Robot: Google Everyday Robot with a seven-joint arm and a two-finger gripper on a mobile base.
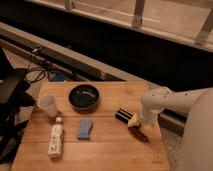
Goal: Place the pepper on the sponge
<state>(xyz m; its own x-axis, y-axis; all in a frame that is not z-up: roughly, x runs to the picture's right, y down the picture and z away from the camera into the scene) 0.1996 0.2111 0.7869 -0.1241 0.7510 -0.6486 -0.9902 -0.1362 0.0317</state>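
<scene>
The pepper (140, 134) is a small dark red-brown shape lying on the right part of the wooden table (110, 150). My gripper (134, 121) hangs at the end of the white arm that comes in from the right. It is right over the pepper's upper left end, still a few centimetres above it. The light blue sponge (84, 128) lies flat near the table's middle, about a hand's width left of the gripper, with nothing on it.
A black block (122, 115) lies just left of the gripper. A dark bowl (83, 96) sits at the back centre and a white cup (48, 105) at the left. A white bottle (55, 140) lies beside the sponge. The table's right edge is close to the pepper.
</scene>
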